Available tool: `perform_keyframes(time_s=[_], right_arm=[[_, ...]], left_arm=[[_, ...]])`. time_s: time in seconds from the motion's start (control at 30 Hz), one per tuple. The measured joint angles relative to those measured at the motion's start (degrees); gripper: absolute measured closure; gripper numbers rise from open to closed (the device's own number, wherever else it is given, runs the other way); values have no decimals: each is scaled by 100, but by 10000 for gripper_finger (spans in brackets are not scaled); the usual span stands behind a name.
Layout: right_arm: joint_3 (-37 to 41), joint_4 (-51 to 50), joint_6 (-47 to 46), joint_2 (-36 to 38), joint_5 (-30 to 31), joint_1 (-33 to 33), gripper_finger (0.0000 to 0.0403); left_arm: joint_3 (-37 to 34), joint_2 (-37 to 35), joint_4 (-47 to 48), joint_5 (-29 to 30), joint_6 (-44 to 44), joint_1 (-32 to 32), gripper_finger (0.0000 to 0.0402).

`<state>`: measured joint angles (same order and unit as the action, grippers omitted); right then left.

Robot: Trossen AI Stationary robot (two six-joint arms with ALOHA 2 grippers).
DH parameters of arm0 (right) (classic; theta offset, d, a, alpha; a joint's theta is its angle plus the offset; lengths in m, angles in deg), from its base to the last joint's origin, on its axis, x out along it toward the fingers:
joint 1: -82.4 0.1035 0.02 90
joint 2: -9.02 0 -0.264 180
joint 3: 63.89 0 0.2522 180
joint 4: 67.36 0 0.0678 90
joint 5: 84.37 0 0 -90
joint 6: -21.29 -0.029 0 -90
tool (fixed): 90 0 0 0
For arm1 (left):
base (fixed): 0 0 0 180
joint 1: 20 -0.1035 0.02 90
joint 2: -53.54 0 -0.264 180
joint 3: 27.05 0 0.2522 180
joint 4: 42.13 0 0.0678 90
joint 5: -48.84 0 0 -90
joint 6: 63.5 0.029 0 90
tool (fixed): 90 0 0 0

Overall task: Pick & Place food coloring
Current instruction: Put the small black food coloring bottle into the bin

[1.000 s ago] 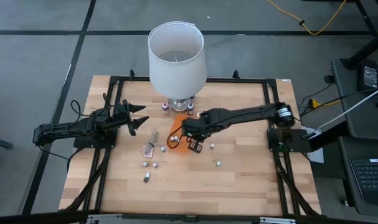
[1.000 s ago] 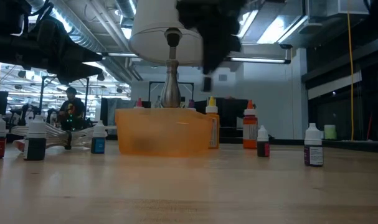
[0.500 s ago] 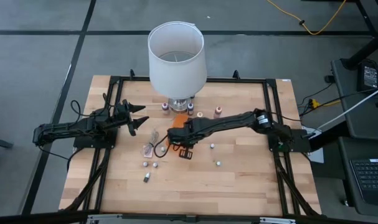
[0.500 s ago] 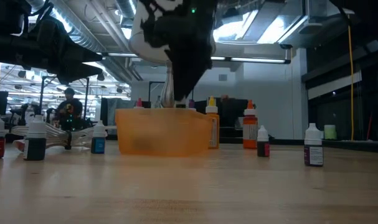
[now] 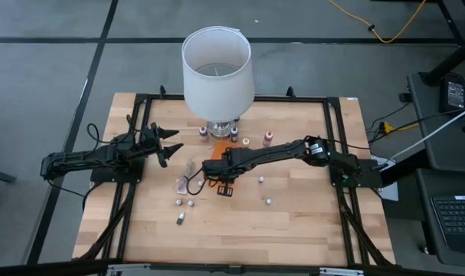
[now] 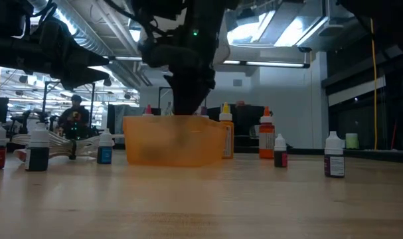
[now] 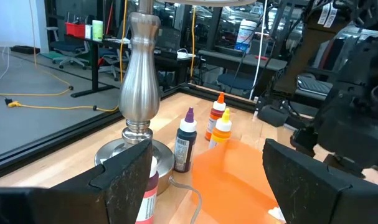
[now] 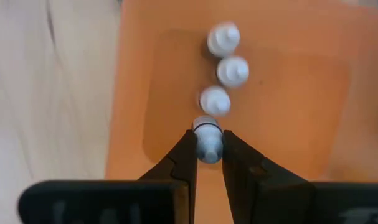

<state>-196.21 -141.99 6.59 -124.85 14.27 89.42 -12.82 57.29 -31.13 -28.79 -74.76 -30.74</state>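
The food coloring is a set of tiny dropper bottles. Three white-capped ones (image 8: 224, 68) stand in a row in the flat orange tray (image 5: 211, 170). Others stand scattered on the wood (image 5: 185, 203) and near the lamp's base (image 7: 185, 140). My right gripper (image 8: 207, 144) hangs over the tray, pointing down, shut on a fourth white-capped bottle (image 8: 208, 132) at the end of that row. My left gripper (image 5: 169, 143) waits open at the table's left side, pointing toward the lamp. My right gripper pinches the bottle's white cap end (image 8: 207, 126) between its two fingers (image 8: 186, 151), coming from above and pointing down. The bottle stands upright over the orange tray, in line with the three others. Whether its bottom rests on the tray, I cannot tell.
A tall lamp with a white shade (image 5: 217, 67) and metal base (image 7: 139, 87) stands at the table's far middle. A bundled clear lamp cord lies left of the tray. Loose bottles (image 6: 334, 159) stand right of the tray and left of it (image 6: 38, 149).
My right gripper has moved toward the table's left and come down over the orange tray, carrying the bottle with it. The left arm has kept still.
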Motion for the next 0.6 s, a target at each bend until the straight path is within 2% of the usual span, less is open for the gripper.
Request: perform_keyframes(time_s=[0.47,0.6], right_arm=[[8,20,-4,-239,59,-49,344],[8,-32,-57,-239,63,-102,320]], left_arm=[[0,-1,0,0,1,1,107],[0,0,0,-1,0,1,107]])
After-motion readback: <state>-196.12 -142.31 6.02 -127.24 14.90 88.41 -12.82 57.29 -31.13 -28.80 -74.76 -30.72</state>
